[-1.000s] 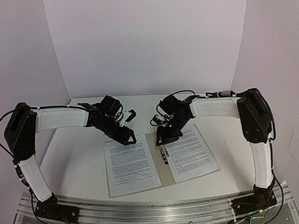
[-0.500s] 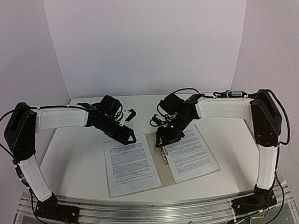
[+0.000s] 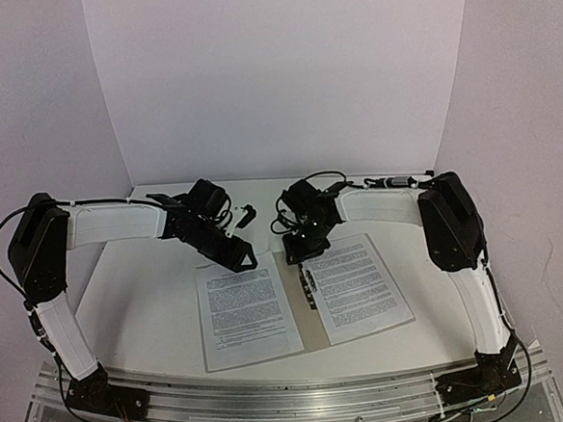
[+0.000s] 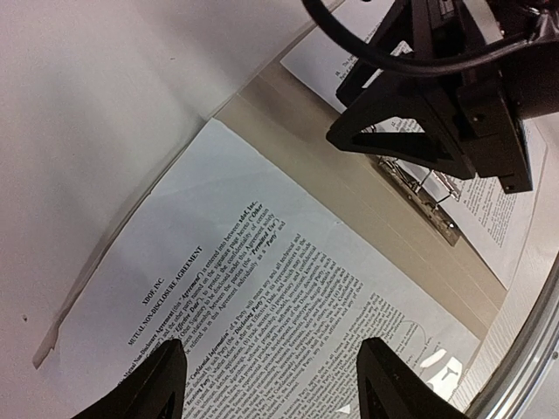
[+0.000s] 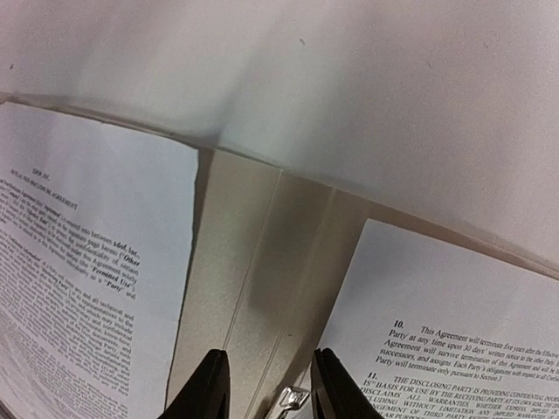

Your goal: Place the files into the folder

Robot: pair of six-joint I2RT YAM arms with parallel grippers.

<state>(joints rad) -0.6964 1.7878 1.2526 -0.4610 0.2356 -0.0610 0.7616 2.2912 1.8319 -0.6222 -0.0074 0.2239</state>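
a: the right tool has drawn back toward the far edge of the worktop. a second ago it hung over the metal fastener, now it hovers above the far end of the spine of the folder, fingers a little apart with the metal tip of the fastener showing between them
b: and the left tool?
a: unmoved, spread wide and empty over the far edge of the left sheet
b: where are the files?
a: both flat on the open folder by the worktop's near edge, one on each leaf, the right sheet just beside the fastener
b: meaning?
a: i'd judge the papers placed, with closing the cover probably what's left
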